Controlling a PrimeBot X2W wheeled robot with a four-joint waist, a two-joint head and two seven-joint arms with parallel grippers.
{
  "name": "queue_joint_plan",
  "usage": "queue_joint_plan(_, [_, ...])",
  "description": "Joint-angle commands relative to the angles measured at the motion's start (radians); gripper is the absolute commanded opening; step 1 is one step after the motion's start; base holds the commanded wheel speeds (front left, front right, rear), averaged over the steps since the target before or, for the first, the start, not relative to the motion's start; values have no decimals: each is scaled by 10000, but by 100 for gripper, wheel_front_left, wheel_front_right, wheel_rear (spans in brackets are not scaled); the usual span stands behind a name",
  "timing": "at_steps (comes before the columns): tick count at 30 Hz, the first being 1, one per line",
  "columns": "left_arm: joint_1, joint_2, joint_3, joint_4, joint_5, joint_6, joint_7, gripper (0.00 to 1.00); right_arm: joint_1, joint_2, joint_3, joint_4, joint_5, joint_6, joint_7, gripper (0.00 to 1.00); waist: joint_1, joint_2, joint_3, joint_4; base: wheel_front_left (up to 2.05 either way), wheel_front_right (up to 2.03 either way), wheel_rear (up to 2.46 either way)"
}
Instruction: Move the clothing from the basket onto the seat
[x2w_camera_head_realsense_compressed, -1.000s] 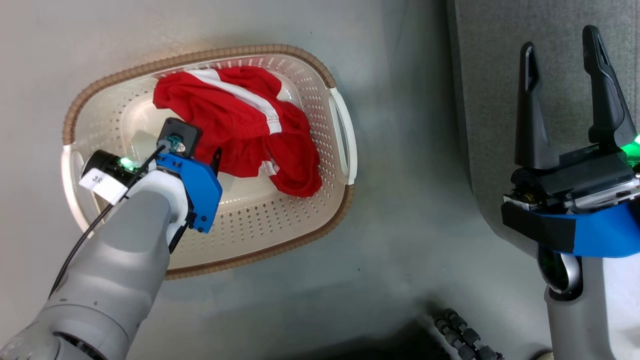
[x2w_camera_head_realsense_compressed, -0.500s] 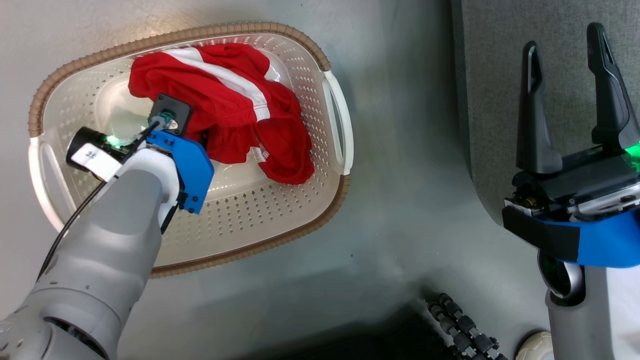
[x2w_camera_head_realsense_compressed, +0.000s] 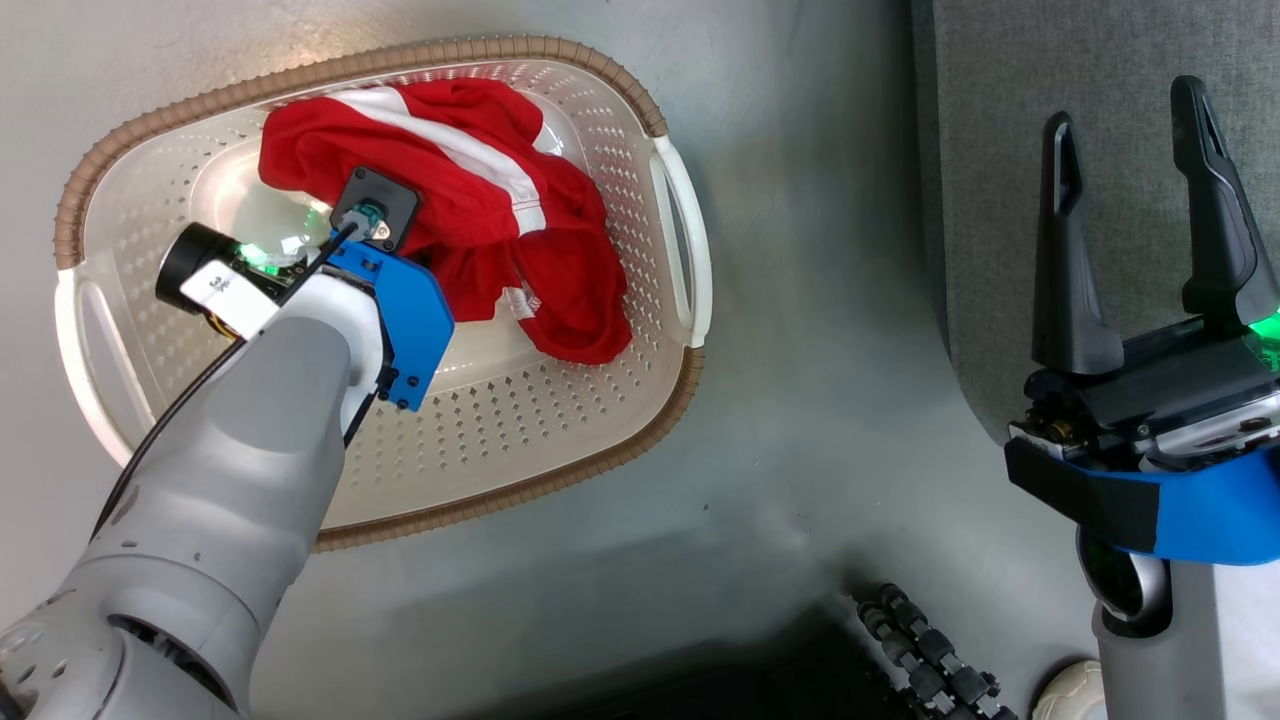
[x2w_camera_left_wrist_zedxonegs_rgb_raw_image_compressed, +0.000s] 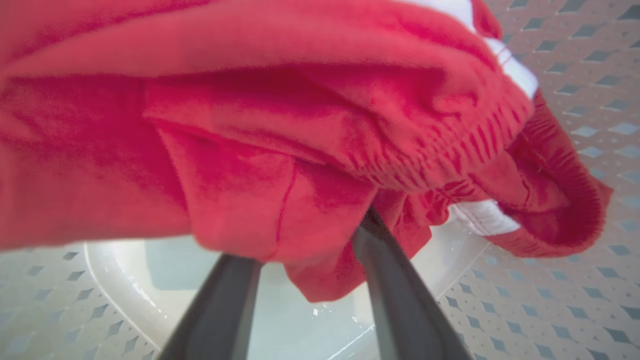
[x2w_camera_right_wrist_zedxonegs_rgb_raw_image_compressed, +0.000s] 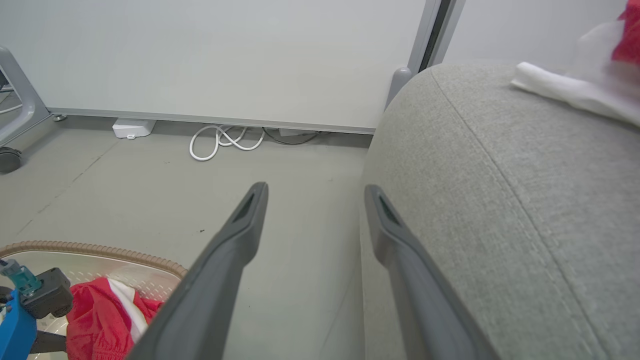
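Head view: the left pincer (x2w_camera_head_realsense_compressed: 440, 270) is reaching into the basket (x2w_camera_head_realsense_compressed: 400, 62), its tips buried in the clothing (x2w_camera_head_realsense_compressed: 480, 200). The right pincer (x2w_camera_head_realsense_compressed: 1125, 110) is standing wide open, holding nothing, over the seat (x2w_camera_head_realsense_compressed: 1000, 150) edge, with bare floor (x2w_camera_head_realsense_compressed: 800, 400) lying to its left.

Left wrist view: clothing is draping over both fingers (x2w_camera_left_wrist_zedxonegs_rgb_raw_image_compressed: 395, 300), so the grip cannot be told.

Right wrist view: a white cable (x2w_camera_right_wrist_zedxonegs_rgb_raw_image_compressed: 225, 142) is lying ahead.

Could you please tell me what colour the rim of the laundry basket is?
The basket rim is brown with a ribbed, woven look, clearest in the head view.
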Motion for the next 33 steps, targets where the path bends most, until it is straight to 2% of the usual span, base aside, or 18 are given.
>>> queue_joint_plan(1, [-202, -7, -41, 14, -15, -12, -30, 0, 56, 13, 6, -46, -13, 1, -34, 100, 0, 0, -5, -1, 0, 0, 0])
queue_joint_plan(13, [-266, -36, -21, 15, -231, -151, -513, 0, -407, 13, 86, 121, 73, 2, -34, 100, 0, 0, -211, 33, 0, 0, 0])
queue_joint_plan(24, [571, -525, -172, -14, -463, -309, -1654, 0, -576, 11, 108, 639, -57, 2, -34, 100, 0, 0, -1497, 566, 0, 0, 0])
queue_joint_plan(33, [1340, -624, -187, -299, -741, -344, -2208, 0, -459, 11, 74, 1065, -138, 3, -36, 100, 0, 0, -2663, 950, 0, 0, 0])
